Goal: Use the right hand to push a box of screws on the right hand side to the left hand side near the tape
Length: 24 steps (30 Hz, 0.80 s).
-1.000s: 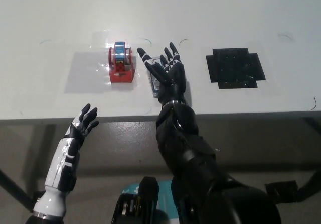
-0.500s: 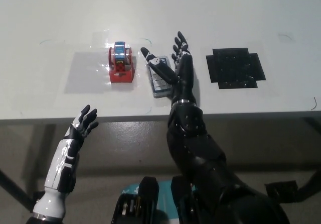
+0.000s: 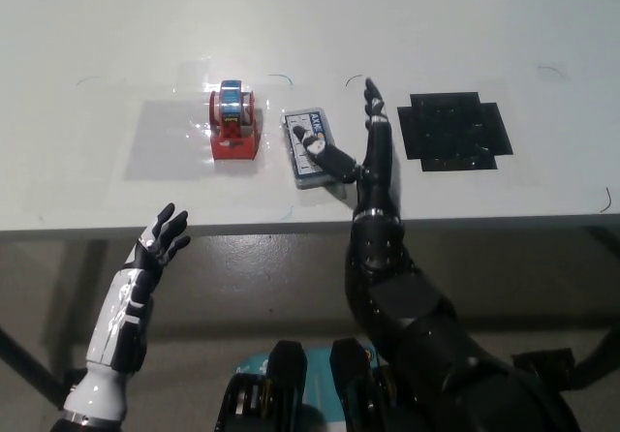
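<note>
The box of screws [image 3: 308, 148] lies just right of the tape [image 3: 233, 120], long axis pointing away from the robot. The right hand [image 3: 360, 153], fingers spread, stands edge-on beside it; the left hand [image 3: 160, 239] rests open below the table edge.

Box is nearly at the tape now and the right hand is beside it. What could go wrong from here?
1. The box of screws lies close beside the tape dispenser; a further push could knock the dispenser.
2. The right hand stands edge-on with one finger over the box, so pulling back may drag it rightward.
3. The box is near the table edge; a skewed push could tip it off.
</note>
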Available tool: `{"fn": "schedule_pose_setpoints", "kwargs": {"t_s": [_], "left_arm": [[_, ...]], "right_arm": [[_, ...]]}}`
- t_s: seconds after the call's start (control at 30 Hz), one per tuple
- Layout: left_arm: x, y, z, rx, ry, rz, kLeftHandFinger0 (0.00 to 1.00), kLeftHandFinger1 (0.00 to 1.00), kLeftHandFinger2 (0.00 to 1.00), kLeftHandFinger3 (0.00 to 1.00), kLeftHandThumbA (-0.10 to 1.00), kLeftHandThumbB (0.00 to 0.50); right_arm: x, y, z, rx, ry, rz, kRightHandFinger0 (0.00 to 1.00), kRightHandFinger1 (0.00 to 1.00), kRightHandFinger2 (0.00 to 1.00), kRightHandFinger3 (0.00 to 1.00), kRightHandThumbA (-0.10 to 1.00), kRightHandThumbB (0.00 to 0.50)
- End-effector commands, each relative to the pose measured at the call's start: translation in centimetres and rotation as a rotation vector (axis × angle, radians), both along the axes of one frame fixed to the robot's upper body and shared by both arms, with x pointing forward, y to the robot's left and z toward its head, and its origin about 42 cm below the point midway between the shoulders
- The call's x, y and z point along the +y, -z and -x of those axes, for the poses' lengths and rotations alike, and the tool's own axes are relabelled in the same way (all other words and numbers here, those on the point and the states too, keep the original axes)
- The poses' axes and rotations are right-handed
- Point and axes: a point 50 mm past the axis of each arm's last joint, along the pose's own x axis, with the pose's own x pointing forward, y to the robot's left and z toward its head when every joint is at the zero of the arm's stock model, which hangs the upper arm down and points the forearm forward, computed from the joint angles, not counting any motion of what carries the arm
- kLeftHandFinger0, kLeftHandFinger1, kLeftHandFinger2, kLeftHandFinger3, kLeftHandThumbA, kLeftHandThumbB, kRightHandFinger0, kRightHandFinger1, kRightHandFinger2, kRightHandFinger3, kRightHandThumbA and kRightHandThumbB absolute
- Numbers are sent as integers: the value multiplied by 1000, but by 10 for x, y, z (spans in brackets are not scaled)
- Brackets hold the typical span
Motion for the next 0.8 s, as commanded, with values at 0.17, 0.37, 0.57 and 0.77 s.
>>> {"fn": "schedule_pose_setpoints", "kwargs": {"t_s": [0.17, 0.37, 0.57, 0.77], "left_arm": [[3, -14, -7, -52, 11, -21, 1000, 1000, 1000, 1000, 1000, 148], [3, -16, -9, -62, 12, -30, 1000, 1000, 1000, 1000, 1000, 157], [2, -16, -10, -53, 16, -37, 1000, 1000, 1000, 1000, 1000, 177], [3, -16, -11, -64, 14, -46, 1000, 1000, 1000, 1000, 1000, 148]], "right_arm": [[34, -21, -4, 21, -166, -142, 1000, 1000, 1000, 1000, 1000, 129], [47, -24, -2, 62, -237, -307, 1000, 1000, 1000, 1000, 1000, 148], [61, -32, 0, 104, -347, -576, 1000, 1000, 1000, 1000, 1000, 123], [73, -38, 2, 175, -381, -840, 1000, 1000, 1000, 1000, 1000, 136]]}}
